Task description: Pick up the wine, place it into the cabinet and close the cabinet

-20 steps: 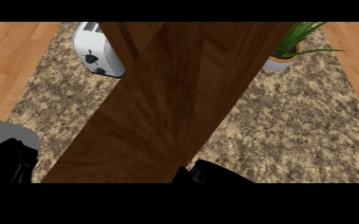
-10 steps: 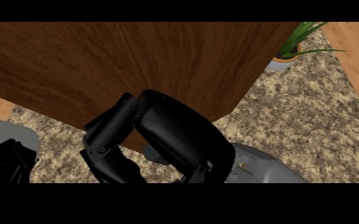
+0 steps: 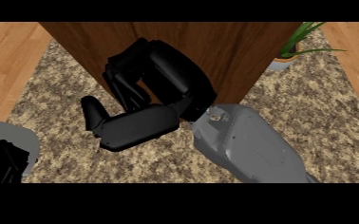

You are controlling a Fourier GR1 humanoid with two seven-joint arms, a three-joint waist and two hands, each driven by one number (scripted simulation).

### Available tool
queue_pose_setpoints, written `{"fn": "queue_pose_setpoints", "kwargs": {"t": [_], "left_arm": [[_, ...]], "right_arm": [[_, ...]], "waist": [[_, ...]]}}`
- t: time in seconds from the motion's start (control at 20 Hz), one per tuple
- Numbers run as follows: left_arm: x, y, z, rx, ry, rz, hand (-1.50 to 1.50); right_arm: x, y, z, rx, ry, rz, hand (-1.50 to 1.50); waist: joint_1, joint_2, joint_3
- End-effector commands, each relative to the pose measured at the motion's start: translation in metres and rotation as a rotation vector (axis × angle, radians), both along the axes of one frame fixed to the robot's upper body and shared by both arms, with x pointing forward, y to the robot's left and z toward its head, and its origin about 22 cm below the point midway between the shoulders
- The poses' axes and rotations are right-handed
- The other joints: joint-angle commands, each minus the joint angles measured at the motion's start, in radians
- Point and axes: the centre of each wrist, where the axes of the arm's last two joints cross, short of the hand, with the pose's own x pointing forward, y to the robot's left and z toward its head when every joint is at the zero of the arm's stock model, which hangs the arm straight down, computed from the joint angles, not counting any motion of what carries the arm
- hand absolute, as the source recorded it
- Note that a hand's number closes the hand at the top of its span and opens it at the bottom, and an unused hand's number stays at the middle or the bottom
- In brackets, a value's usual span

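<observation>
The wooden cabinet fills the top middle of the head view, its front reaching down to the speckled counter. My right hand is at that wooden front; its relaxed fingers rest on the wood and its thumb points left. It holds nothing. The grey right forearm comes in from the lower right. My left hand shows only as a dark patch at the lower left edge. No wine bottle is in sight.
A potted green plant stands on the counter just right of the cabinet. The speckled stone counter extends on both sides, with light wood strips along its left and right edges.
The wooden door, which stuck out toward me, has swung back across the top of the view. My right hand has come up against it. The white toaster at the left no longer shows.
</observation>
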Motion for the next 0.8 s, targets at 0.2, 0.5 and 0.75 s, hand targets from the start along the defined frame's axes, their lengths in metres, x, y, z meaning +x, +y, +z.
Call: {"fn": "queue_pose_setpoints", "kwargs": {"t": [0.2, 0.5, 0.75], "left_arm": [[-0.008, -0.008, -0.001, 0.012, 0.006, -0.006, 1.5], [0.001, -0.003, 0.006, 0.028, 0.001, 0.0, 1.5], [0.009, -0.013, 0.003, 0.025, -0.005, -0.004, 1.5]], "right_arm": [[0.049, -0.016, -0.034, -0.038, 0.067, -0.078, 1.5], [0.076, -0.036, -0.034, -0.031, 0.066, -0.15, 1.5], [0.096, -0.048, -0.037, -0.051, 0.027, -0.163, 1.5]], "waist": [[-0.003, 0.001, 0.001], [-0.005, 0.001, 0.001], [-0.001, 0.006, 0.0]]}}
